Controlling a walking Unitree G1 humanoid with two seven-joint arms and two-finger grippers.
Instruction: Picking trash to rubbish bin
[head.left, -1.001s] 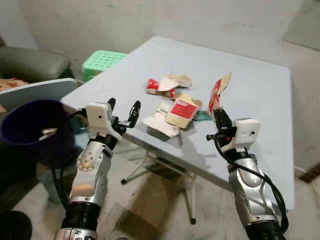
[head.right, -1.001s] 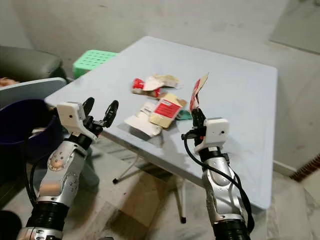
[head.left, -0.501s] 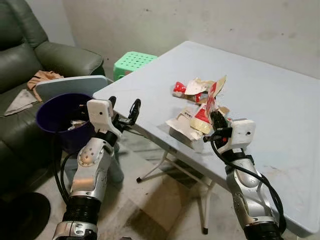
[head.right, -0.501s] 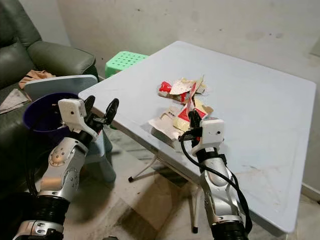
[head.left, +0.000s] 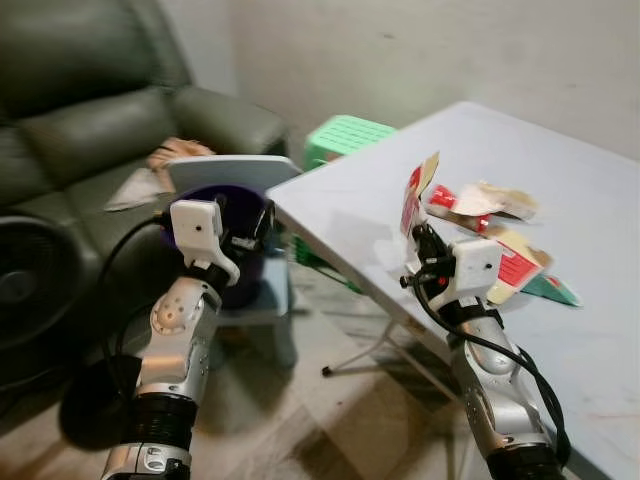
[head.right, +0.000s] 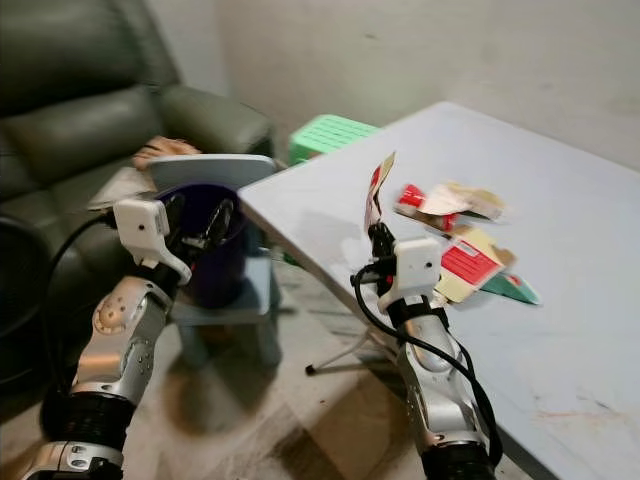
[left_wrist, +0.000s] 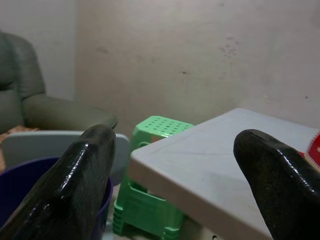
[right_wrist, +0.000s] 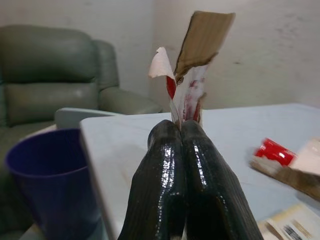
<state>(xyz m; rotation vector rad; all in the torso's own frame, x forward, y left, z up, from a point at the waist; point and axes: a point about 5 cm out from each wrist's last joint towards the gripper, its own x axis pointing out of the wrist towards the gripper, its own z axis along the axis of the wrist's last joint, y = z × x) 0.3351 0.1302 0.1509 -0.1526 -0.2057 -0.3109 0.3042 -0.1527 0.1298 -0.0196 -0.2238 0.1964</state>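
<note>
At the far left: a dark green armchair (head.left: 90, 120) with a crumpled cloth (head.left: 175, 152) on its seat, and a black fan (head.left: 30, 290) on the floor before it.
Rubbish bin: the purple bin (right_wrist: 47, 180) stands just beside the table's near corner, the pale backrest of the small chair under it rising behind it.
Left gripper: the left gripper (head.left: 250, 222) hovers in front of the bin's mouth, fingers (left_wrist: 75, 180) spread wide with nothing between them.
Stool: a green plastic stool (left_wrist: 150, 200) sits behind the bin, partly under the table edge.
Right gripper: the right gripper (right_wrist: 182, 130) is raised over the table's near edge, fingers pressed together, pinching a torn red-and-brown wrapper (right_wrist: 195, 65) that stands upright above the tips.
Table: the grey table (head.left: 600, 330) carries the other trash (head.left: 505, 235) in a loose pile, just to the right of the right gripper.
</note>
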